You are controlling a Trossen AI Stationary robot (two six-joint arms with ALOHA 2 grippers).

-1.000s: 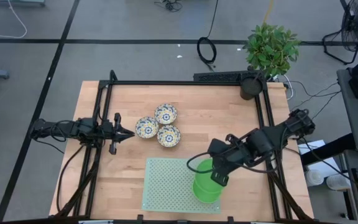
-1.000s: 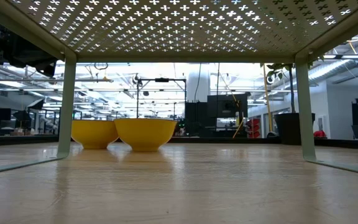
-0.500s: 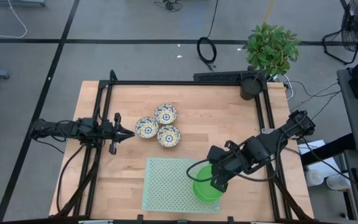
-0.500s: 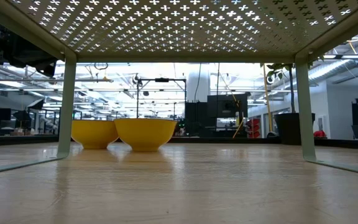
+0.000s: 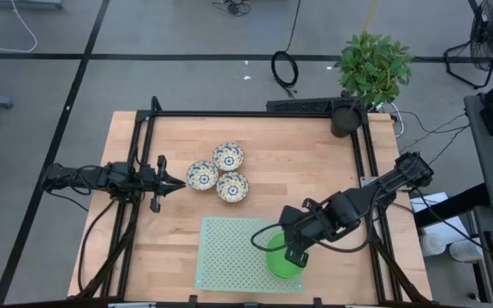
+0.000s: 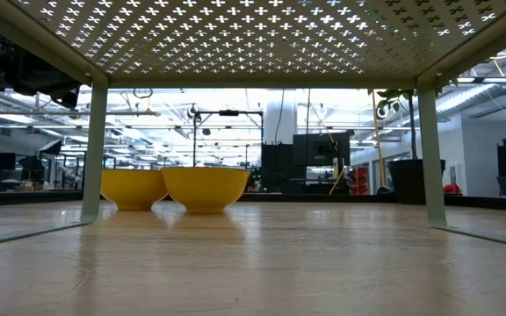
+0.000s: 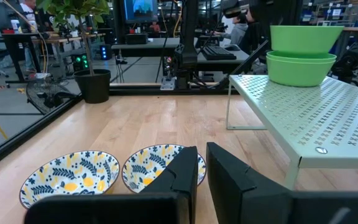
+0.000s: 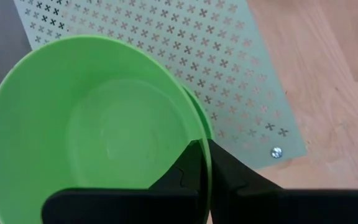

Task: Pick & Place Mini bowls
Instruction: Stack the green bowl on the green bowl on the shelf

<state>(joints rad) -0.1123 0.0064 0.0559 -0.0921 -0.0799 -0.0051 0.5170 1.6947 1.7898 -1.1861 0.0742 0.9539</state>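
While my right gripper (image 8: 202, 163) pinches a plain bright green bowl's (image 8: 98, 124) rim above the perforated pale-green mat (image 5: 229, 252), my left gripper (image 7: 201, 168), nearly closed and empty, waits beside three floral bowls (image 5: 218, 172).

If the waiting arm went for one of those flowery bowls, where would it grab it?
Probably the thin rim, from above: the patterned bowls sit upright and open, touching in a cluster, so an outer edge facing the left gripper is freest. The right gripper pinches its green bowl that way.

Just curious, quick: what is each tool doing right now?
Left tool: shut, empty.
Right tool: shut on plain bright green round mini bowl's rim.
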